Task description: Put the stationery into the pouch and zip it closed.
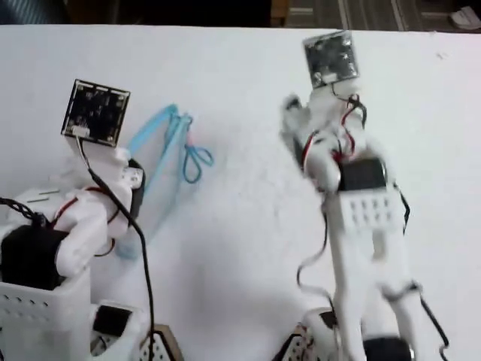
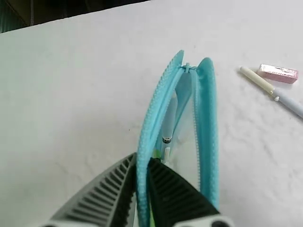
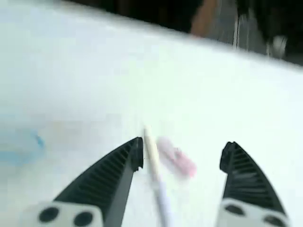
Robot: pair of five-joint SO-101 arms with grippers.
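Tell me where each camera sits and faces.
High view: fixed overhead, looking down at table, pouch, left arm, right arm.
Left wrist view: on left arm, faces along left gripper clamped on pouch.
Right wrist view: on right arm, faces down past open right gripper.
Shared: both wrist views show pen and eraser.

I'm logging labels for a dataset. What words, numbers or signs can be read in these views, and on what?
No text can be read.
Pink eraser: faint print on its wrapper, too blurred to read.
Pen inside the blue pouch: a small dark mark, too small to read.
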